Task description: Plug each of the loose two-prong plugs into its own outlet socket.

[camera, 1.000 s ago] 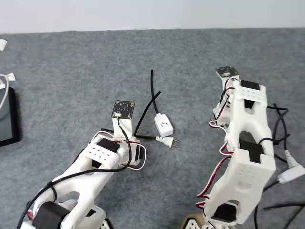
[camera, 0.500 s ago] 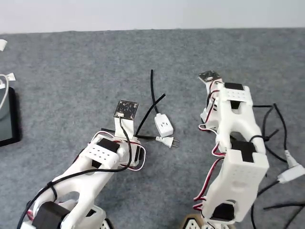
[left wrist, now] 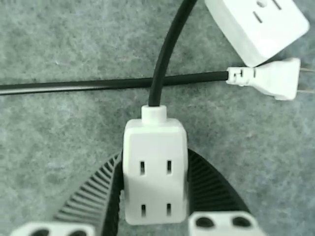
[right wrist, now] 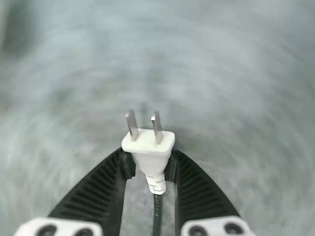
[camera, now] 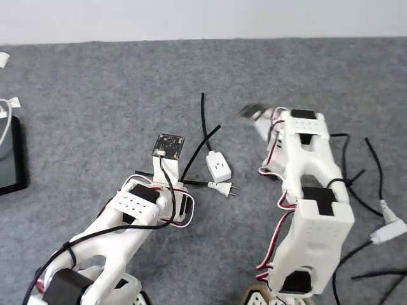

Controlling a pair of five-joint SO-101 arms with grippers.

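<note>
My left gripper [left wrist: 155, 158] is shut on a white outlet socket [left wrist: 155, 172] whose slots face the camera; a black cable [left wrist: 170, 49] leaves its far end. Just beyond lie a loose white two-prong plug [left wrist: 268, 81] on a black cord and a second white outlet socket [left wrist: 258, 24]. In the high view that plug [camera: 222, 188] and socket [camera: 218, 166] lie on the carpet between the arms, close ahead of the left arm [camera: 143, 206]. My right gripper [right wrist: 148, 155] is shut on another white two-prong plug [right wrist: 147, 142], prongs pointing away, above bare carpet. The right arm [camera: 308, 165] stands right of the loose socket.
The surface is grey carpet [camera: 95, 89] ending at a pale wall at the back. A dark flat device [camera: 9, 155] lies at the left edge. Black cables [camera: 369, 171] and a white connector [camera: 388, 225] trail by the right arm.
The right arm has swung left with its plug, its wrist now nearer the loose socket. The left arm has barely moved and still holds its socket.
</note>
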